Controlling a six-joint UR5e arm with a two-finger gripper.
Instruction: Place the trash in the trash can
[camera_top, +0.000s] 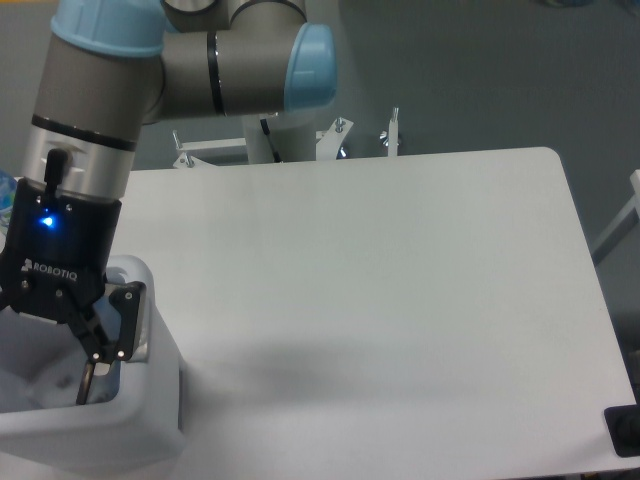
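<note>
The black two-finger gripper (60, 350) hangs over the open top of the large white rectangular plastic trash can (150, 420) at the near left corner of the white tabletop (380, 300). One black finger (112, 330) shows just inside the can's right rim; the other is cut off by the left edge, but the jaws are open, and no bottle shows between them. Inside the can, pale shapes lie low near the finger, too blurred to name as the bottle or package. The grey and light-blue robot arm (200, 70) reaches in from the far left, its bulk hiding the far left of the tabletop. Metal brackets (390, 135) stand beyond the far edge.
</note>
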